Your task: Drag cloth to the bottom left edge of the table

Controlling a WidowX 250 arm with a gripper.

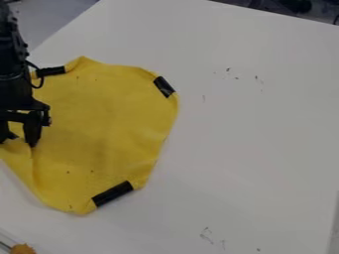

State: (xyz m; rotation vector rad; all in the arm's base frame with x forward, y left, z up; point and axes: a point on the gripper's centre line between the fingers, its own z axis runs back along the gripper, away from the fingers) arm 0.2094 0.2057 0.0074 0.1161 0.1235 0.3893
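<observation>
The black gripper is at the left edge of the camera view, pointing down over the left part of the yellow cloth. Its two fingers stand apart, with their tips at or just above a raised fold of the fabric; whether they touch it I cannot tell. The cloth lies mostly flat on the left side of the white table, with creases near the fingers. Black tape strips mark its upper left, upper right and bottom edges. The arm hides part of its left side.
An orange-brown object with a thin rod shows at the bottom left corner, by the table's edge. Small dark marks dot the white surface at upper right and bottom. Grey floor lies beyond the table's upper left edge.
</observation>
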